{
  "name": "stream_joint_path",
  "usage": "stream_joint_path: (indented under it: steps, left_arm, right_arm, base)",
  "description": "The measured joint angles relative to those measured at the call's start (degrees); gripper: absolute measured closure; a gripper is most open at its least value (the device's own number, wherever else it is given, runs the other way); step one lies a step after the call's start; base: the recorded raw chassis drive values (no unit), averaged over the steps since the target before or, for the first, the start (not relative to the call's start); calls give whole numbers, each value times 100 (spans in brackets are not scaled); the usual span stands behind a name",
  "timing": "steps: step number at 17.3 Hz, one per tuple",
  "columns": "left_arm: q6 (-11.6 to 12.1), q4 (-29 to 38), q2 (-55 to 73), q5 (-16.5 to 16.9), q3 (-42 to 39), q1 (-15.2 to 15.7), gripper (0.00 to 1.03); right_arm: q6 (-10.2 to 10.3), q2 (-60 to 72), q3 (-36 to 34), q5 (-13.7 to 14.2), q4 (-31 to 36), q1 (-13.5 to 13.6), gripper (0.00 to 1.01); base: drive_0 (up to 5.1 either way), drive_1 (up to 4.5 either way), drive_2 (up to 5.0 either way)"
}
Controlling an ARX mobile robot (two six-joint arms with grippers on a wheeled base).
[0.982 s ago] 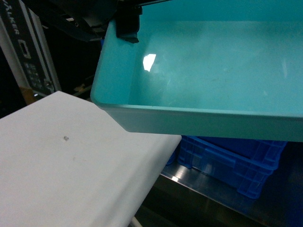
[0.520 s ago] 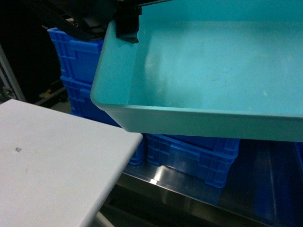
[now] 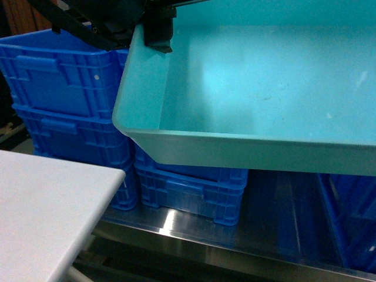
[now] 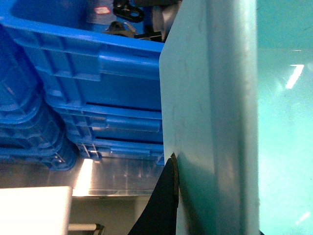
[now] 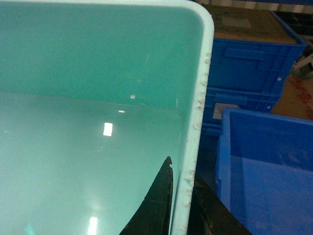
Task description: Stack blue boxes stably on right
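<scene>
Head: turquoise tub (image 3: 258,88) held aloft above stacked dark-blue crates (image 3: 64,100) and white counter (image 3: 41,211); left pincer (image 3: 157,32) pinches its rim.
Left wrist: finger (image 4: 164,205) against tub wall (image 4: 210,122).
Right wrist: right pincer (image 5: 183,205) pinches tub rim (image 5: 198,122), beside crate (image 5: 264,171).

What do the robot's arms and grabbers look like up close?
Little of them shows. The left gripper is matte black, with a blocky finger; dark arm parts run behind it. In the left wrist view one black, tapering, pointed finger shows; in the right, two. No cables or markings can be made out.
</scene>
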Motion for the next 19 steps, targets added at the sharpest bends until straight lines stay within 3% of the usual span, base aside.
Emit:
stream_joint_path:
  steps: [11, 19]
  left_arm:
    - [0, 7, 0, 0, 0, -13, 97]
    - [2, -4, 0, 0, 0, 9, 97]
  right_arm:
    - [-2, 0, 0, 2, -7, -13, 94]
    - [0, -2, -2, 7, -4, 15, 94]
  base:
    - [-129, -129, -129]
    - [446, -228, -228]
